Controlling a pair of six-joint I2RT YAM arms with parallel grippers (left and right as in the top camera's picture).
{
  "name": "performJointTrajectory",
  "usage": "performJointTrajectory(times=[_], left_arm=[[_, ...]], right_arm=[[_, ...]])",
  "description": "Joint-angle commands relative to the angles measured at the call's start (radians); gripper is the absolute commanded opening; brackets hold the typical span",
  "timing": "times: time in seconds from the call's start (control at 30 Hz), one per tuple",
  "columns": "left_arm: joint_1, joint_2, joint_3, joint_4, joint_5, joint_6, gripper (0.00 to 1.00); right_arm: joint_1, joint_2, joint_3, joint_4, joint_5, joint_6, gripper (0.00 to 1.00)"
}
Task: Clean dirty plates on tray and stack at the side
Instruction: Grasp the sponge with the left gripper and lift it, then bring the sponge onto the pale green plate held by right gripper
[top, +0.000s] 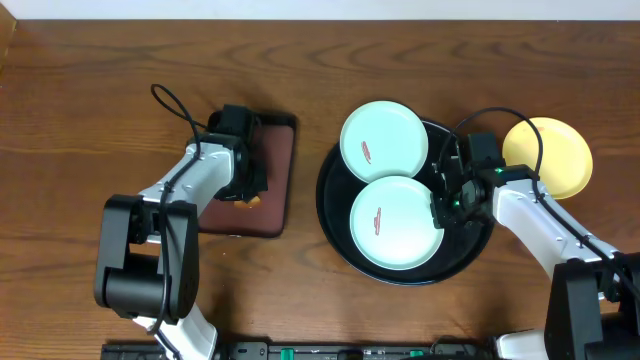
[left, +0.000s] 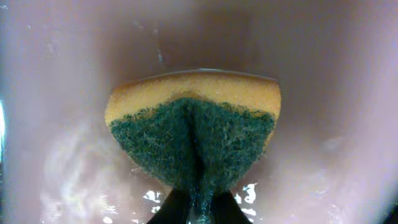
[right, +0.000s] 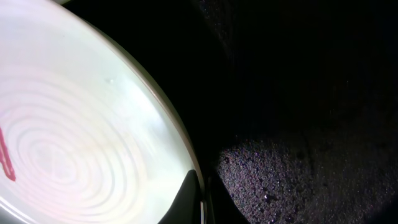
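Between your left gripper's (left: 194, 208) fingers sits a sponge with an orange-yellow foam body and a dark green scouring face (left: 193, 124). They are clenched on its near edge, and the green face creases where they pinch it. The sponge lies on the wet, glossy floor of the small rectangular reddish-brown tray with a black rim (top: 282, 165), just ahead of the fingertips.

At your right gripper (right: 200, 199), the fingers stand either side of the rim of the nearer pale mint-green round plate (right: 81, 143), one dark tip on the inner face and one outside it. They look closed on that rim. A thin reddish-brown smear (right: 6, 155) marks the plate's ringed surface, well to the left of the fingertips in the wrist view. To the right of the fingers lies the speckled floor of the large round glossy black tray (top: 330, 235).

From overhead, that plate rests in the near half of the black tray. The farther pale mint-green round plate (top: 384, 140) touches or slightly overlaps it on the far-left side of your right fingers, and it also carries a small smear (top: 367, 150). The pale yellow round plate (top: 552, 158) sits outside the tray on the brown wooden table (top: 100, 100), beyond your right gripper's wrist.
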Motion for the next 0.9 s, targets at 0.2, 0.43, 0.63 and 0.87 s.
performJointTrajectory(times=[0.2, 0.43, 0.63, 0.87], left_arm=[[-0.004, -0.206, 0.099, -0.217, 0.140, 0.013, 0.07], [-0.178, -0.270, 0.099, -0.193, 0.246, -0.095, 0.07], [-0.340, -0.269, 0.099, -0.083, 0.245, -0.203, 0.07], [-0.510, -0.154, 0.095, 0.123, 0.243, -0.335, 0.08]], right_arm=[[0.011, 0.007, -0.003, 0.014, 0.006, 0.037, 0.01], [0.012, 0.008, -0.005, 0.043, 0.064, 0.174, 0.01], [0.015, 0.008, -0.010, 0.031, 0.066, 0.149, 0.01], [0.028, 0.008, -0.010, 0.028, 0.066, 0.144, 0.01]])
